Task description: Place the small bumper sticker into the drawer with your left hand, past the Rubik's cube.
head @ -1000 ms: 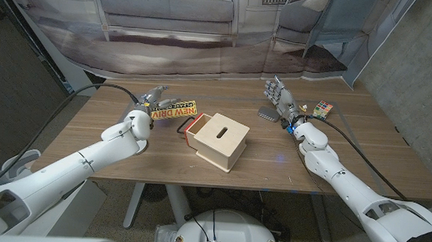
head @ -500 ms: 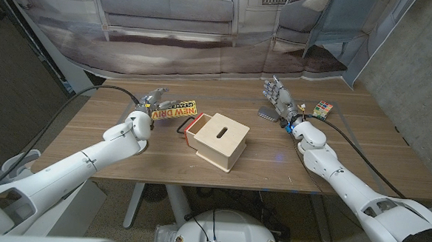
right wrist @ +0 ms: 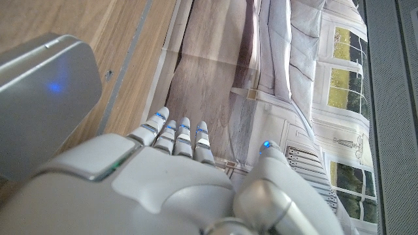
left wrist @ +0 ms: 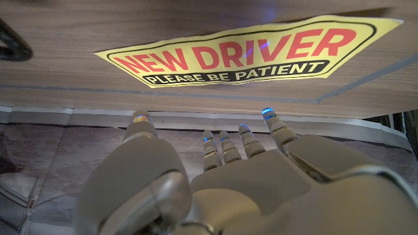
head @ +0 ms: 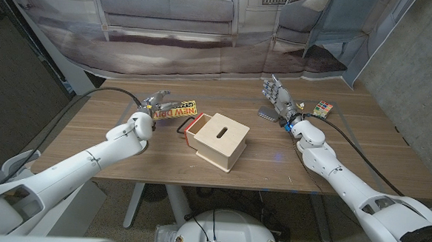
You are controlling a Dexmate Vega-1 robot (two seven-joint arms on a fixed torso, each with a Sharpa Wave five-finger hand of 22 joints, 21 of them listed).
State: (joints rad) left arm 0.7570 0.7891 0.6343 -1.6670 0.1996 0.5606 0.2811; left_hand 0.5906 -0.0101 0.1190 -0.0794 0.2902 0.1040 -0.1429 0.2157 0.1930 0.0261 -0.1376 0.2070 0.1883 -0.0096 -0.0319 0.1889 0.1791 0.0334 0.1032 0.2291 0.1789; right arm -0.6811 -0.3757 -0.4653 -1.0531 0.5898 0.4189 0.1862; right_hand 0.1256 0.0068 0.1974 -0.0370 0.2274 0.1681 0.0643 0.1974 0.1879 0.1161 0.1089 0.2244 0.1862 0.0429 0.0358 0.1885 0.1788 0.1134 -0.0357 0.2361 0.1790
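Left robot hand (head: 152,103) at yellow bumper sticker (head: 174,111), beside wooden drawer box (head: 217,139); Rubik's cube (head: 322,109) far right.

On my left wrist feed I can read the yellow bumper sticker (left wrist: 251,51) lying on the wooden tabletop (left wrist: 78,26): "NEW DRIVER" in big red letters, with "PLEASE BE PATIENT" in yellow on a black band beneath. From the head camera I make out only "NEW DRIV" and part of the small "PLEASE" on that sticker (head: 176,111), and nothing else is legible to me.
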